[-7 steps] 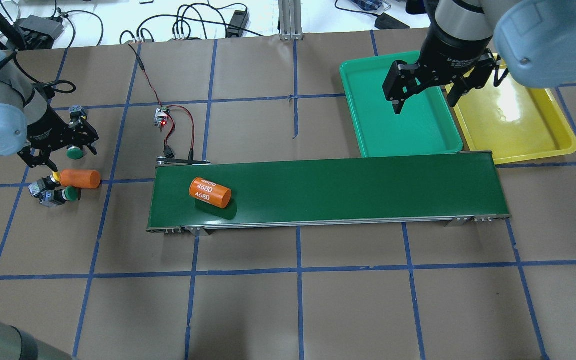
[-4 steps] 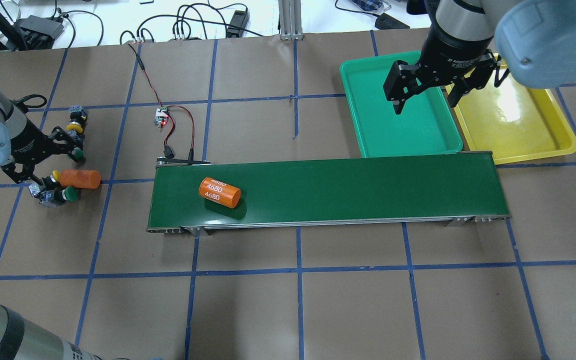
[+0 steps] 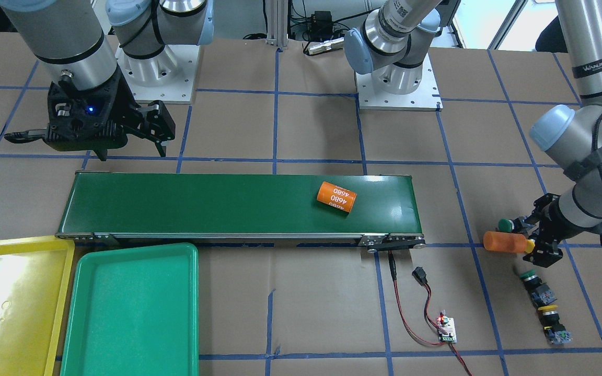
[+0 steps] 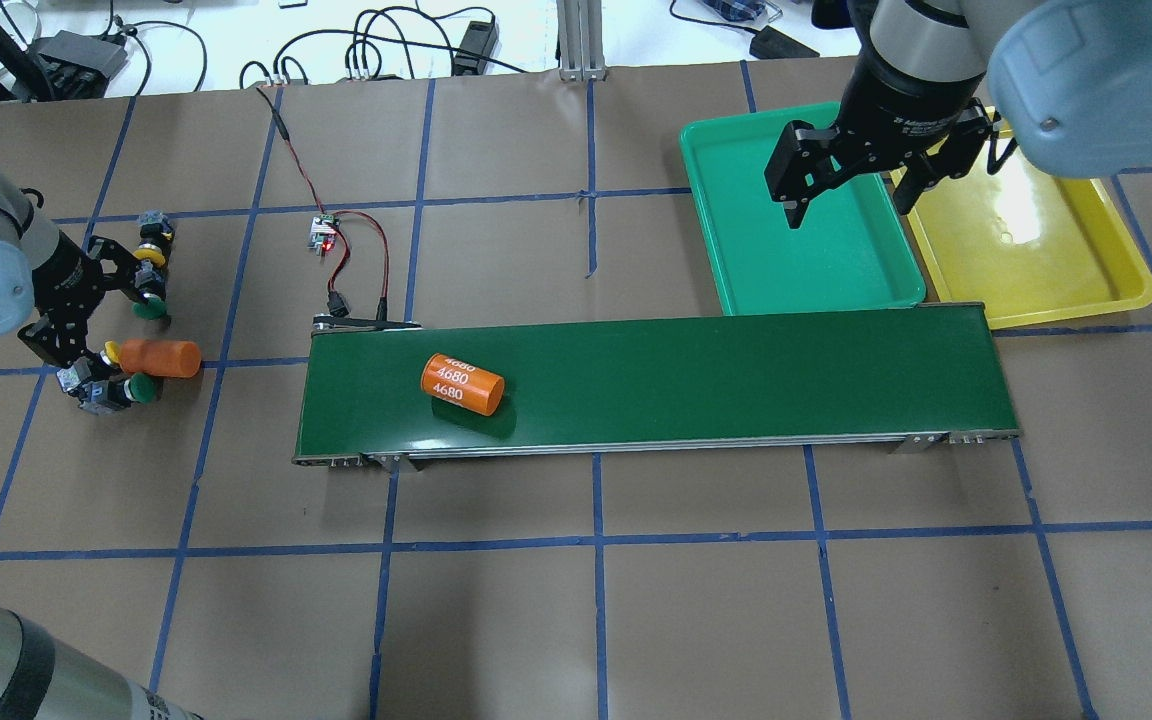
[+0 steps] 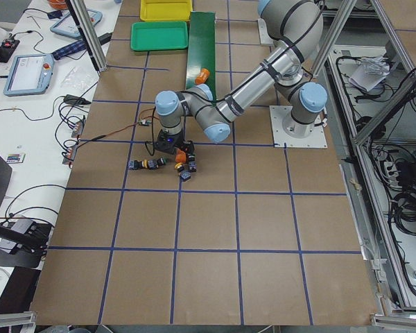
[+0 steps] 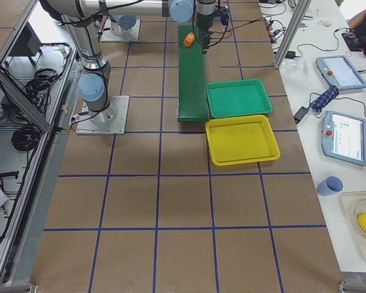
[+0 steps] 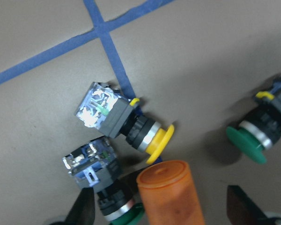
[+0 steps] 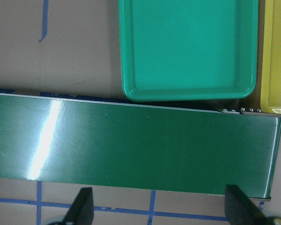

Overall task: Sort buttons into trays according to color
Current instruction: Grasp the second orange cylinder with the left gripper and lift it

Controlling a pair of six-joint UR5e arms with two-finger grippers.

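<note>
Left gripper (image 4: 96, 322) has jaws wide, low over the button cluster off the belt's (image 4: 736, 380) left end. Orange cylinder (image 7: 171, 192) end sits below its fingers. Touching the cylinder: yellow button (image 7: 126, 124) and green button (image 4: 141, 388). Second green button (image 4: 148, 309) and second yellow button (image 4: 148, 252) lie just beyond. Right gripper (image 4: 848, 205), jaws wide, hangs high over the belt, beside the green tray (image 4: 736, 170) and the yellow tray (image 4: 1066, 250). Second orange cylinder (image 4: 462, 384) lies on the belt.

bright, even overhead light. you get soft, short shadows, as beside the orange cylinder (image 4: 463, 384) on the belt (image 4: 736, 370). white glare blooms on the yellow tray (image 4: 1066, 262); a pale streak crosses the belt in the right wrist view. left wrist close-up reads slightly soft.
</note>
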